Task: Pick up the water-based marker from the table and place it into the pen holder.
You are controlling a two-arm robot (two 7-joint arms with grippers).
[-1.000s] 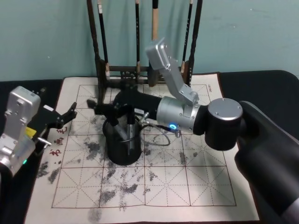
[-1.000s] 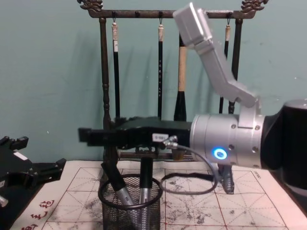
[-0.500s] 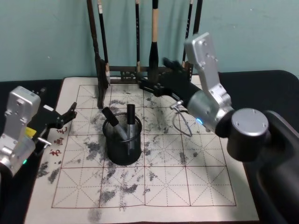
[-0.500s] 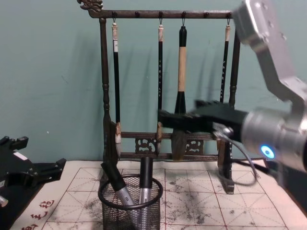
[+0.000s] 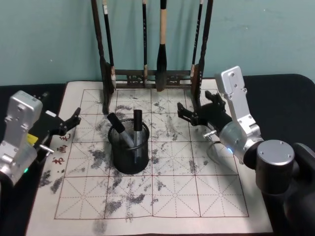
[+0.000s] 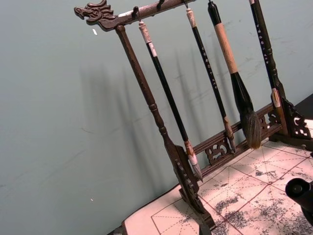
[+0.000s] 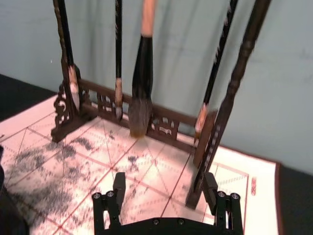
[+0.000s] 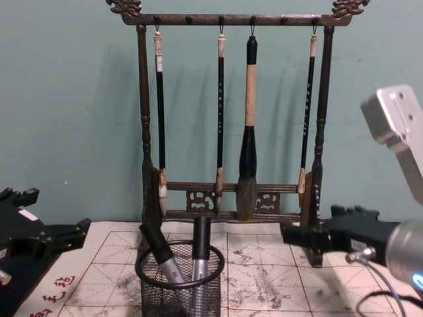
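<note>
Silver arms with black tools (image 5: 196, 114), blue light.

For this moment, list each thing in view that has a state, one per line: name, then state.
pen holder: upright on the mat, two markers inside.
markers: standing tilted in the pen holder, tops above the rim.
right gripper: open, empty, above the mat beside the brush rack's right post.
left gripper: open, empty, at the mat's left edge.
brush rack: upright, four brushes hanging.
mat: flat, ink-stained.

Red characters on mat (image 5: 61, 147) edge, illegible.
</note>
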